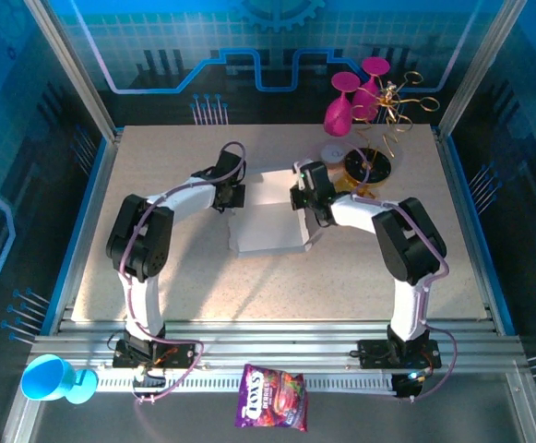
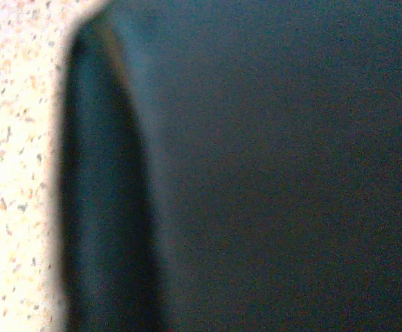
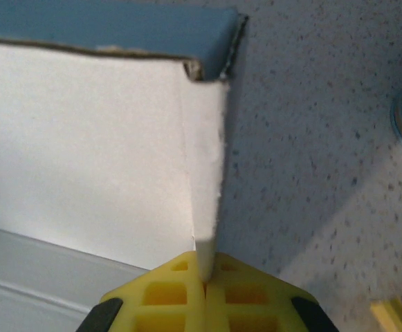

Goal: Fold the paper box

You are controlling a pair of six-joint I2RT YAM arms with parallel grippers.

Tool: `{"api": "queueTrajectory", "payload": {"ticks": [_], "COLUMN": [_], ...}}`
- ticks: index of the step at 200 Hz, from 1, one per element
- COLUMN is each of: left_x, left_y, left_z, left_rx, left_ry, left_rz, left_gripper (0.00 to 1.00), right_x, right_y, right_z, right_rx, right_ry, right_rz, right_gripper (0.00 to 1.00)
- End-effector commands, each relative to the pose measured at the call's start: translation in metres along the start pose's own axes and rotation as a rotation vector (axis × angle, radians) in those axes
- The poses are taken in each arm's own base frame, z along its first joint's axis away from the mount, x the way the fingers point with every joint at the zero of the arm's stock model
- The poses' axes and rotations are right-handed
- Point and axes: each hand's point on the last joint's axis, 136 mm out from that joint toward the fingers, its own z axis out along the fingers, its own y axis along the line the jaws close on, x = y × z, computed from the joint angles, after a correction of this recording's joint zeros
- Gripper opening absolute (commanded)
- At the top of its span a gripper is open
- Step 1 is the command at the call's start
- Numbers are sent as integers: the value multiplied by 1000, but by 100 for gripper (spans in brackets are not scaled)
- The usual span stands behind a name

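The paper box (image 1: 269,226) is seen lying mid-table (image 1: 157,166), white, partly formed, set between the two arms. The right tool (image 3: 205,280) is clamped on it: in the right wrist view the yellow pads are pressed together on the thin free edge of an upright side wall, close to a corner where a second panel meets it. The rest of the box lies leftward of that tool, toward the table's centre. The left tool (image 1: 231,197) is placed at the box's far-left edge, opposite. Its fingers are together, but its own view is blocked by a dark blur, so whether cardboard is pinched there cannot be told. The two tools are about equally near, but only the right one's hold is confirmed. The box's long axis is judged to run roughly away from the arm bases, though this is not certain. The fold is judged to turn on that pinched wall being swung inward, toward the left tool.
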Motion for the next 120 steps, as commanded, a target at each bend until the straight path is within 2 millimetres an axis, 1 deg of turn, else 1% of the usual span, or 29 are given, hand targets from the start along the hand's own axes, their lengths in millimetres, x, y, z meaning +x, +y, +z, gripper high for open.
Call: {"api": "queueTrajectory", "payload": {"ticks": [1,19,22,24,27,41,71,80,94,120], "left_x": [48,50,50,50,51,56,64,66,70,79], "left_y": [2,0,-1,-1,-2,-9,-19,-20,-22,-23], "left_z": [2,-3,-3,-3,-4,-6,-13,-15,-17,-17], "left_rx": [18,47,53,56,66,98,130,137,146,161], "left_ry": [129,95,90,86,83,68,37,30,15,2], "left_rz": [5,-9,-11,-12,-13,-12,-6,-14,-16,-3], "left_gripper": [0,0,0,0,0,0,0,0,0,0], "right_x": [-5,10,8,16,20,29,46,49,49,52], "right_y": [25,28,30,28,29,31,23,21,19,19], "right_z": [-22,-30,-32,-32,-34,-42,-52,-53,-55,-53], "right_rx": [-27,-15,-14,-9,-5,3,37,45,43,40], "right_ry": [-118,-179,-198,-190,-195,-226,-257,-261,-283,-307], "right_rz": [-1,-5,-4,-7,-10,-9,-7,-4,-6,-5], "right_gripper": [0,0,0,0,0,0,0,0,0,4]}}
